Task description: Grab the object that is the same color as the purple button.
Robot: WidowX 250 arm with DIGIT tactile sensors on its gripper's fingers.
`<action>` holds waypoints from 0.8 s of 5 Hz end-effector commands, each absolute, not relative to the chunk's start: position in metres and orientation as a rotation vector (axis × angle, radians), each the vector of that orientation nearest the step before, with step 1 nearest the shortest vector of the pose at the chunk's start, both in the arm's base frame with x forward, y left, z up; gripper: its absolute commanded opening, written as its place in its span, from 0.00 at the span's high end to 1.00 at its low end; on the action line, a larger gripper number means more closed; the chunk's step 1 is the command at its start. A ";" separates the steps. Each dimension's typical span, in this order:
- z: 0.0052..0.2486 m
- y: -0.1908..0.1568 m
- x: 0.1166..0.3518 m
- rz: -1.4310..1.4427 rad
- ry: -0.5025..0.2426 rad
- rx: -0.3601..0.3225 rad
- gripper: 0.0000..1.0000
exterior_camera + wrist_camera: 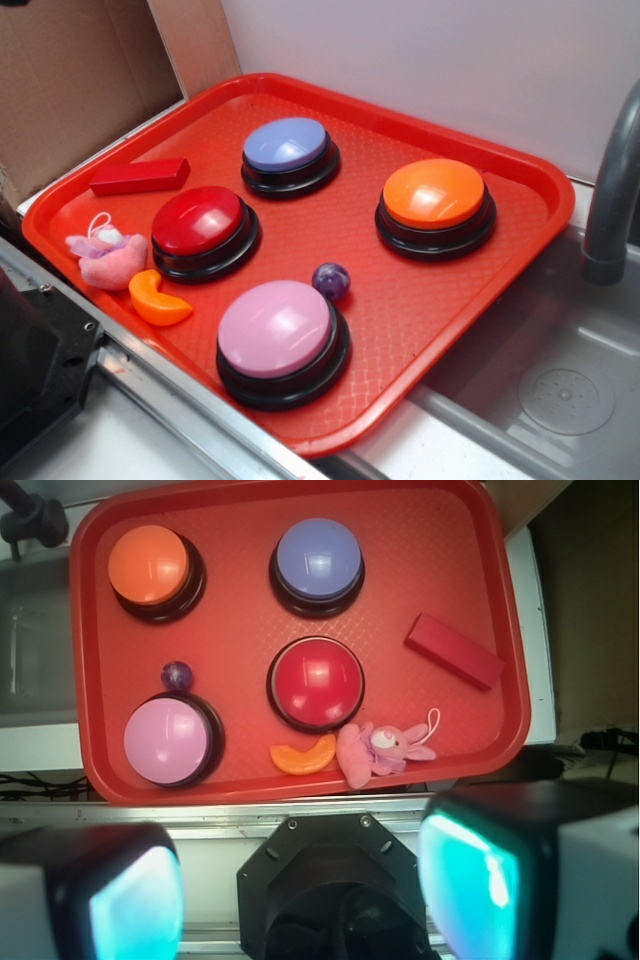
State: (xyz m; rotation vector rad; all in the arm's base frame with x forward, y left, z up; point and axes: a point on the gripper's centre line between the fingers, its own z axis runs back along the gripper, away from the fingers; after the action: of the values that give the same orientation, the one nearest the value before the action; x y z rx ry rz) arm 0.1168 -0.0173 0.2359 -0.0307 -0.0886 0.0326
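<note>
Your target is the one small dark-purple ball (331, 280) (176, 675), sitting on the red tray (470, 290) (235, 695), just beside the rim of the pink-lilac dome button (280, 335) (167, 740) and between it and the orange button (435, 205) (150, 568). You have four dome buttons in all: that pink-lilac one, the orange one, one red (203, 228) (318, 680) and one blue-violet (289, 153) (318, 563). Around them you can count three loose pieces besides the ball: one orange crescent (157, 300) (303, 756) touching one pink plush toy (108, 255) (378, 750), both near the red button, and one red block (139, 176) (454, 651) further along the tray. Your gripper (300, 895) hangs off the tray's near edge, well apart from the ball; in the wrist view you see two fingers (480, 880) spread wide with nothing between them.
</note>
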 end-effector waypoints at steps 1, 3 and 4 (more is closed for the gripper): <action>0.236 -0.017 0.117 0.033 -0.089 -0.031 0.00; 0.191 -0.041 0.151 0.088 -0.085 -0.067 0.00; 0.160 -0.055 0.172 0.186 -0.104 -0.076 0.00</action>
State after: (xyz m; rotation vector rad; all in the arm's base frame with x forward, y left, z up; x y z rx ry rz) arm 0.1701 -0.0555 0.1511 -0.0668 -0.0710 0.1935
